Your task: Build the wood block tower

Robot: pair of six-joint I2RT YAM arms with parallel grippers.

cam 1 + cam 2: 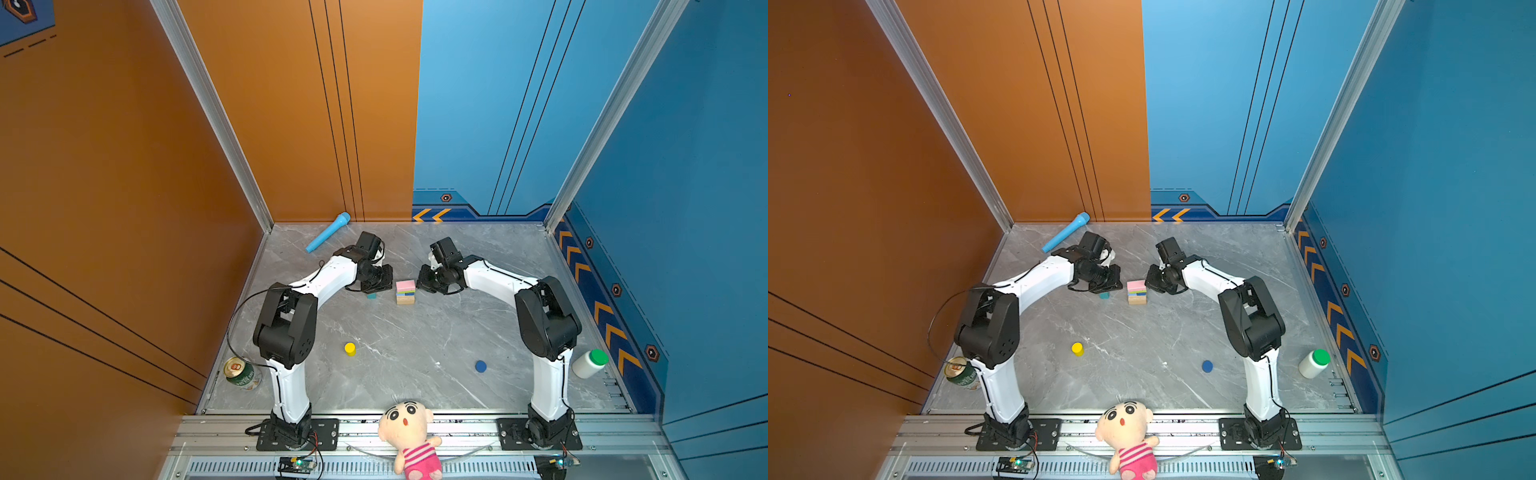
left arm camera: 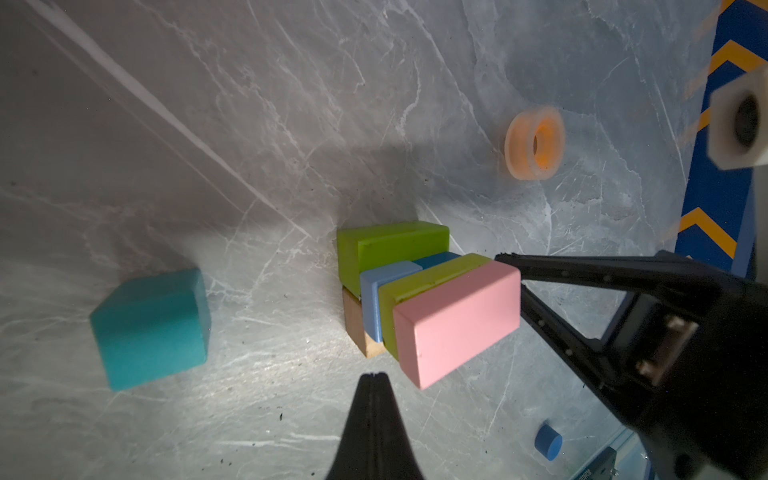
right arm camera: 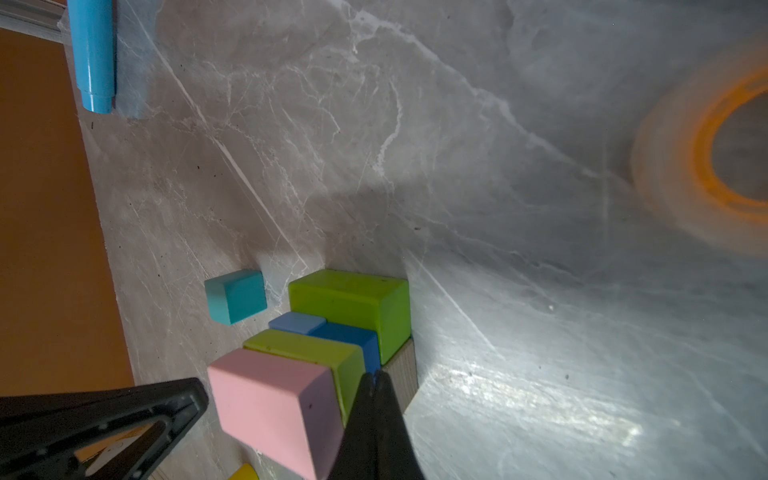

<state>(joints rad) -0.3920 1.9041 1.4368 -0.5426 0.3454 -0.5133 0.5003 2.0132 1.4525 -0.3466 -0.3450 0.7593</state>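
Tower [image 1: 405, 292]: matte painted bricks, pink brick [image 2: 457, 322] topmost, raw tan wood below. Teal cube [image 2: 151, 328] lay beside. Left fingers [image 2: 368, 403] and right fingers [image 3: 368, 407] were pressed together, empty.

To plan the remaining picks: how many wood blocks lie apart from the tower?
3. The teal cube lies just left of the tower; the yellow cylinder nearer the left arm's base; the dark blue cylinder nearer the right arm's base. Others may be hidden.

The teal cube [image 1: 371, 296] is half hidden; the orange tape ring [image 3: 673, 166] is blurred.
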